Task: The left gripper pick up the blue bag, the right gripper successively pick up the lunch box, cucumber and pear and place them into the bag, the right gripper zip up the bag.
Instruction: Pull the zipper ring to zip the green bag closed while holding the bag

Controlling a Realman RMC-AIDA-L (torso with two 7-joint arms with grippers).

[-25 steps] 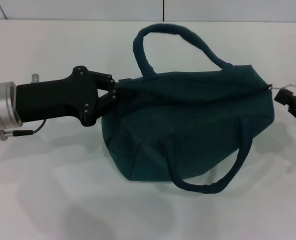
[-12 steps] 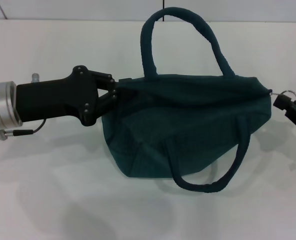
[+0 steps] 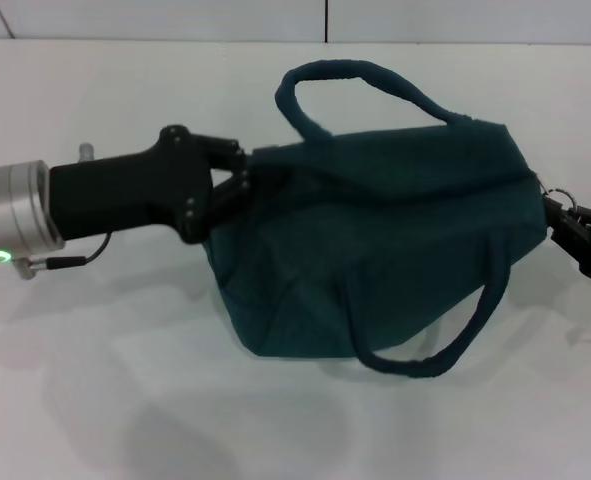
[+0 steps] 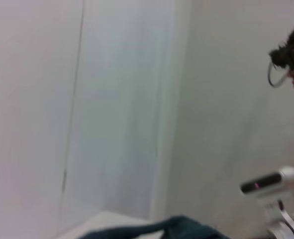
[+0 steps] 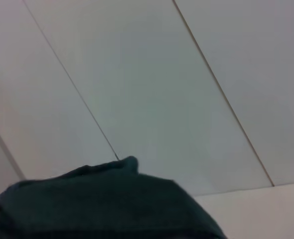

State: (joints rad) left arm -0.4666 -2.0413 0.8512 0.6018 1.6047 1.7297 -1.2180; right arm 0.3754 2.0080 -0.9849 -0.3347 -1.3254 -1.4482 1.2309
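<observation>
Your left tool (image 3: 243,186) clamps the blue bag (image 3: 375,250) end; long axis runs across to right tool (image 3: 575,235), probably pinching the zipper ring (image 3: 558,193).

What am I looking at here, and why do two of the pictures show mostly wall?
This is a robot with two arms, each ending in a hand. The clearest picture comes from a camera on its head, looking down at a white table. The other two come from cameras on its wrists, which here point mostly at pale wall panels, with only an edge of the bag showing.

On the table lies a dark blue-green bag with two loop handles. The left hand, black on a silver arm, is pinched onto one end of the bag. The right hand is at the opposite end, closed on the small metal zipper ring. The bag's top looks closed along its length. No food or lunch box is visible outside the bag.
</observation>
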